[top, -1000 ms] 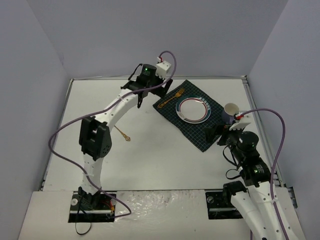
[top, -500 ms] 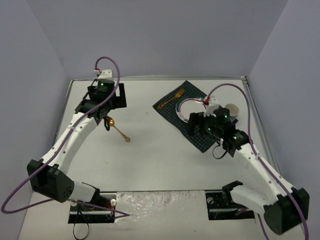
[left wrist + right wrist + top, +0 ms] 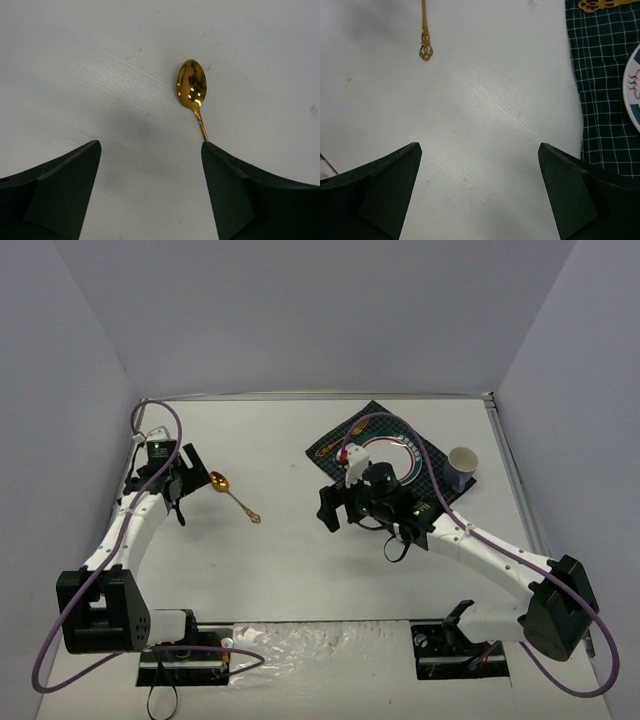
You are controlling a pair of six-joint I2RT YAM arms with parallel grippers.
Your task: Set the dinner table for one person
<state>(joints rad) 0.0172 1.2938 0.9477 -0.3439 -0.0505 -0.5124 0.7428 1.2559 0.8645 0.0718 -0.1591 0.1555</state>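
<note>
The white dinner table (image 3: 300, 570) carries a dark green checked cloth (image 3: 435, 490) with a round plate (image 3: 400, 448) and a gold fork (image 3: 333, 446) on it. A gold spoon (image 3: 234, 496) lies on the bare table at the left. My left gripper (image 3: 188, 486) stands open just left of the spoon's bowl. In the left wrist view the spoon (image 3: 192, 89) lies ahead, its handle passing behind the right fingertip, and the left gripper (image 3: 150, 146) is empty. My right gripper (image 3: 331, 504) is open over bare table, left of the cloth. The right gripper (image 3: 480, 146) holds nothing, and the spoon's handle end (image 3: 425, 49) lies ahead.
A light purple cup (image 3: 461, 464) stands upright at the cloth's right corner. The right arm reaches across the cloth and hides part of the plate. Purple-grey walls close in the table on three sides. In the right wrist view the cloth's edge (image 3: 605, 75) shows at the right.
The left arm swung from beside the cloth to the table's left side, next to the spoon. The right arm reached from near the cup leftward across the cloth.
</note>
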